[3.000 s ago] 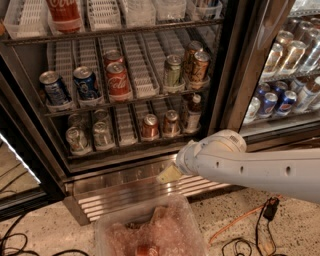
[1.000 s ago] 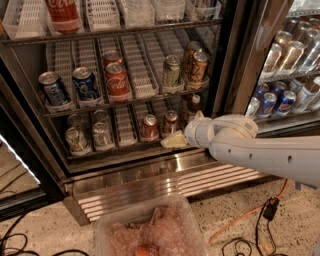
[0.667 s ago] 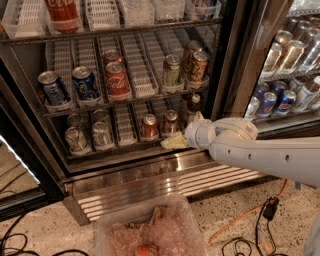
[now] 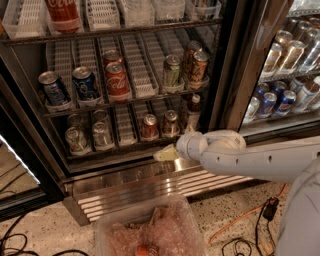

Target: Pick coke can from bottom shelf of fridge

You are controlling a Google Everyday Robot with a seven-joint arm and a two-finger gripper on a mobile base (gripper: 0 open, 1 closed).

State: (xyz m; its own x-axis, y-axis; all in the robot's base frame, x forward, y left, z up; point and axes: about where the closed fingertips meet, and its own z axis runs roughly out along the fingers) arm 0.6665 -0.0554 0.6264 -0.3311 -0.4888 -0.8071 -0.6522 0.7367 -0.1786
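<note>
One small red silver-topped coke can (image 4: 149, 127) stands on the dark wire bottom shelf (image 4: 125, 133). The pale pincer (image 4: 166, 153) hovers at the shelf's front edge, near the can; it is open.

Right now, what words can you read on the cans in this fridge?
"Coca-Cola": white script on the red can beside the blue cans.
Blue cans: print too blurred to read.
Red container, upper left: white script cut off, unreadable.
Coke can on the bottom shelf: lettering too blurred.
Gripper, at the bottom shelf's front edge: no text.
</note>
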